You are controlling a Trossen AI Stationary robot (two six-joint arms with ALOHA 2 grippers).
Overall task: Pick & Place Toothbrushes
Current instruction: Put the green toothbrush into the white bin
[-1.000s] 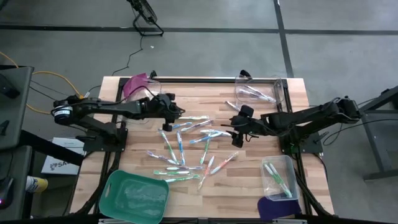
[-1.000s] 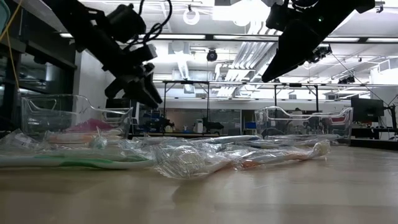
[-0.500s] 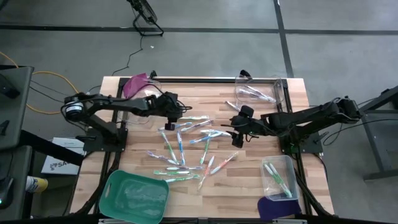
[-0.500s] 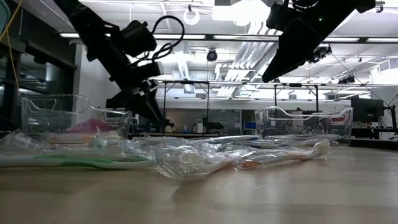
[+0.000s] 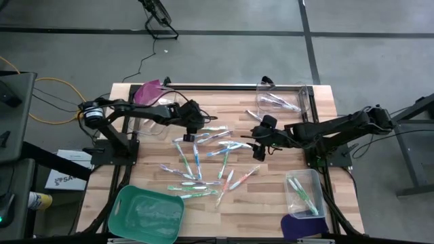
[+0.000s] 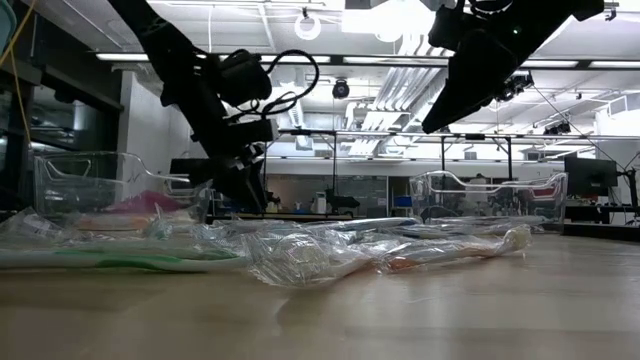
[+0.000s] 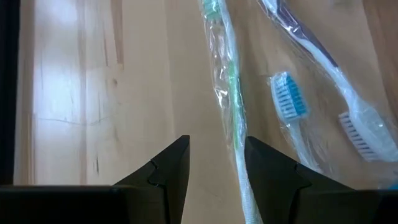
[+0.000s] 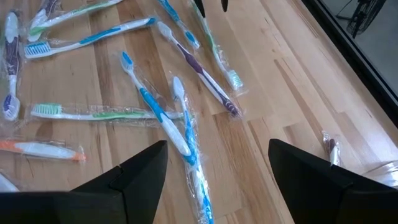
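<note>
The left arm reached from the table's left edge across to the middle, its gripper [image 5: 194,124] tipped down over the far end of the scattered toothbrushes [image 5: 203,159]. In the left wrist view its two dark fingers [image 7: 171,168] stood a narrow gap apart with bare wood between them, gripping nothing; a green-handled toothbrush [image 7: 231,93] in a clear wrapper lay just beside one fingertip, and a blue-bristled toothbrush [image 7: 289,102] lay a little farther off. In the low view this gripper [image 6: 245,190] hung just above the wrapped pile.

The right arm stretched in from the right edge, its gripper [image 5: 258,148] held above the right side of the spread. In the right wrist view its fingers [image 8: 140,171] were spread wide and empty, over blue, green, purple and orange toothbrushes lying loose on the wooden table [image 8: 280,81].

Most toothbrushes lay in the table's middle. A few more sat in the clear bin [image 5: 302,191] at the near right and in another clear bin [image 5: 283,98] at the far right. A green tray [image 5: 147,211] rested at the near left corner.
</note>
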